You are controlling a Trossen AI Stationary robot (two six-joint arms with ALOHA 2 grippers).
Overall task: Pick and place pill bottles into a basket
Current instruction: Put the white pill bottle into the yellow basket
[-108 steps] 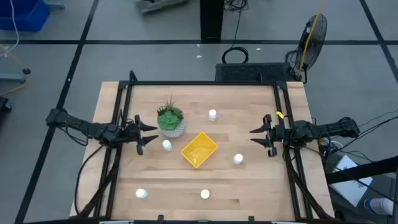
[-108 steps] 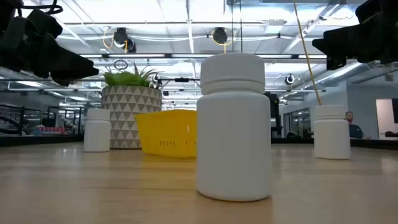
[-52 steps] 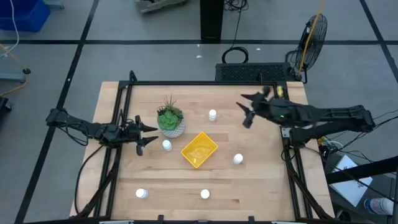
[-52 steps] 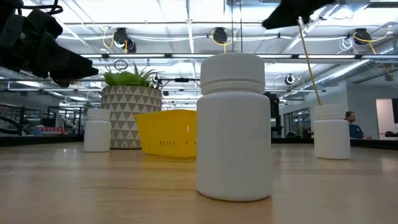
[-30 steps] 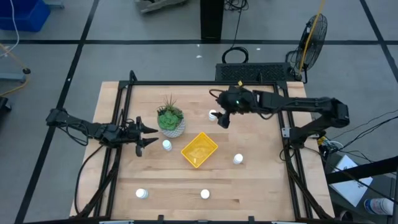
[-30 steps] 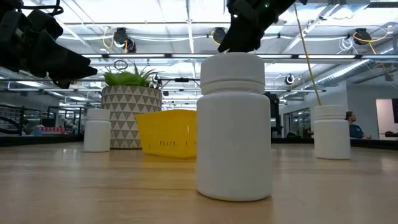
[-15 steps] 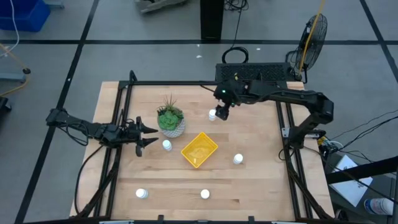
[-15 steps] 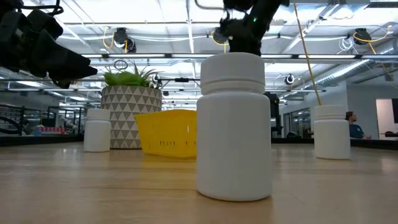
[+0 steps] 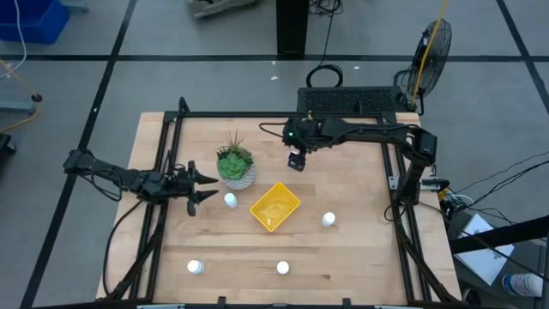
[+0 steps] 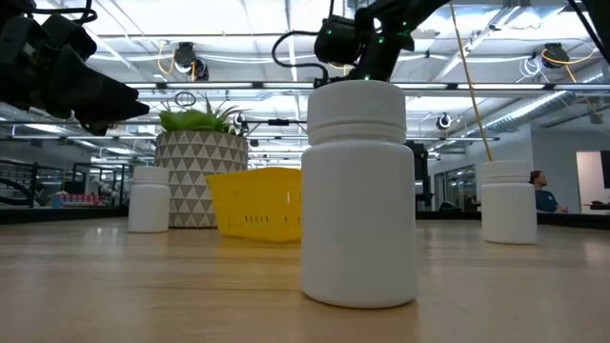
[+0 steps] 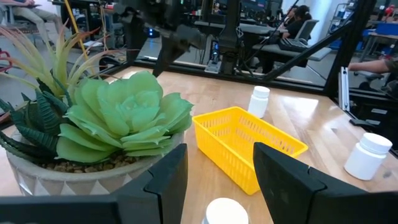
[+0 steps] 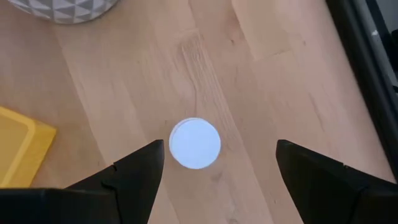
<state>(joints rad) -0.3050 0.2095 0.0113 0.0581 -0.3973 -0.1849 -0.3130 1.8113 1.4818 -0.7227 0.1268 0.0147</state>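
Observation:
Five small white pill bottles stand upright on the wooden table. In the high view, one (image 9: 230, 200) is beside the plant pot, one (image 9: 328, 220) is to the right of the tray, and two (image 9: 196, 267) (image 9: 282, 268) are near the front edge. My right gripper covers the fifth there. The right wrist view shows its white cap (image 12: 194, 143) below and between the open fingers, apart from both. The yellow basket (image 9: 274, 206) lies at mid-table. My right gripper (image 9: 296, 160) points down, open. My left gripper (image 9: 202, 184) is open and empty at the table's left, above the table.
A white patterned pot with a green plant (image 9: 235, 167) stands left of the basket, just right of my left gripper. Black frame rails (image 9: 283, 115) run along the table's far, left and right sides. Bare wood lies between the basket and the front bottles.
My right gripper has gone a little toward the table's left, to above the far bottle, and has tipped to point straight down at it. It stays open. The bottles and the basket have kept still.

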